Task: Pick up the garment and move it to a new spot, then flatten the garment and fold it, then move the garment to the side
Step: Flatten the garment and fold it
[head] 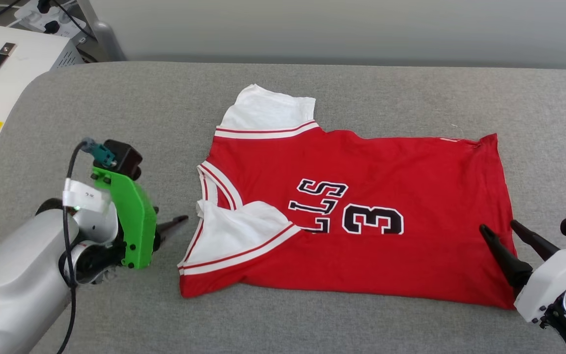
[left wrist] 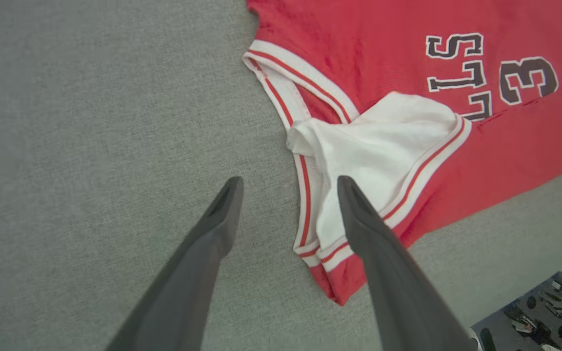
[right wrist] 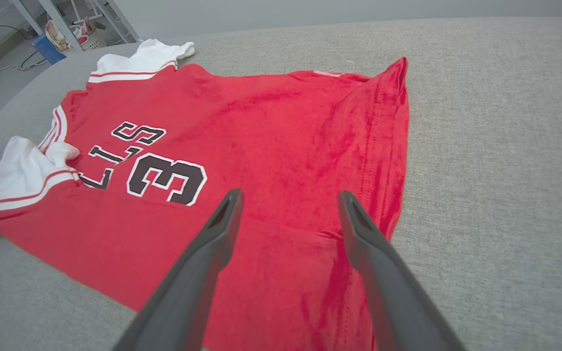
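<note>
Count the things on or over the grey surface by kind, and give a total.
Jersey: 1
Grippers: 2 (left gripper, right gripper), both with jaws open
Total: 3

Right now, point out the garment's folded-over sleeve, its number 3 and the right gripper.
folded-over sleeve point(head: 241, 231), head view, middle of the white fabric.
number 3 point(head: 372, 220), head view, centre of the numeral.
right gripper point(head: 497, 225), head view, midway between its open fingertips.
</note>
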{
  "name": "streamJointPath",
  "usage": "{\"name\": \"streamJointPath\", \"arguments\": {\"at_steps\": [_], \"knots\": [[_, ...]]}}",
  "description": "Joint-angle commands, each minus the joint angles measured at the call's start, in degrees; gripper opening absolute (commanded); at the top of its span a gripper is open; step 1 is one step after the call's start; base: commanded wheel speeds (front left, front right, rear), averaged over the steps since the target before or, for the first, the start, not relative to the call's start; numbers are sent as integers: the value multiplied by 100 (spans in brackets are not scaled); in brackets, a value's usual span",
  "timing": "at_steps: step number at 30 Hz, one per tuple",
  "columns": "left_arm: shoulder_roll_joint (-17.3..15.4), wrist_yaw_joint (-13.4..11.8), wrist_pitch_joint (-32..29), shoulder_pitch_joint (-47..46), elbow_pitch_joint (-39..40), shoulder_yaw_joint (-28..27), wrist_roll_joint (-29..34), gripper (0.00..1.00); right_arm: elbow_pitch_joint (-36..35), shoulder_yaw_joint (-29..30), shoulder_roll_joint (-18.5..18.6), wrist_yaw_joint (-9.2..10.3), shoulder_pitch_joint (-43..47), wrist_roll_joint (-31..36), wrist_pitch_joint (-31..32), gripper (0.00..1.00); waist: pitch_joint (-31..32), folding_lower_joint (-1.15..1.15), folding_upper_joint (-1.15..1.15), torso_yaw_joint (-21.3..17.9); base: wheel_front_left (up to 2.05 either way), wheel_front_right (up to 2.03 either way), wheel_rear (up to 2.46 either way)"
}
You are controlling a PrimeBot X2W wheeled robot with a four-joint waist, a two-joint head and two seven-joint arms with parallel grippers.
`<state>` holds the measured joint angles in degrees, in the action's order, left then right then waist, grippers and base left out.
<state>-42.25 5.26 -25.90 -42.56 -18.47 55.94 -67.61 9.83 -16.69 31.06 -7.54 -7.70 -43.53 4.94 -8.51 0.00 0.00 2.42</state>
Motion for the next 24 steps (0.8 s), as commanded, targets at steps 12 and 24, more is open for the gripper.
{"name": "streamJointPath", "arguments": {"at_steps": [12, 24], "knots": [[306, -90, -740, 268, -453, 501, -256, 100, -115, 72, -206, 5, -39, 141, 191, 100, -266, 0, 0, -248, 0, 0, 0], [565, -64, -316, 648, -1168, 919, 227, 46, -111, 174, -231, 5, -72, 209, 134, 100, -389, 0, 0, -335, 0, 0, 0]]}}
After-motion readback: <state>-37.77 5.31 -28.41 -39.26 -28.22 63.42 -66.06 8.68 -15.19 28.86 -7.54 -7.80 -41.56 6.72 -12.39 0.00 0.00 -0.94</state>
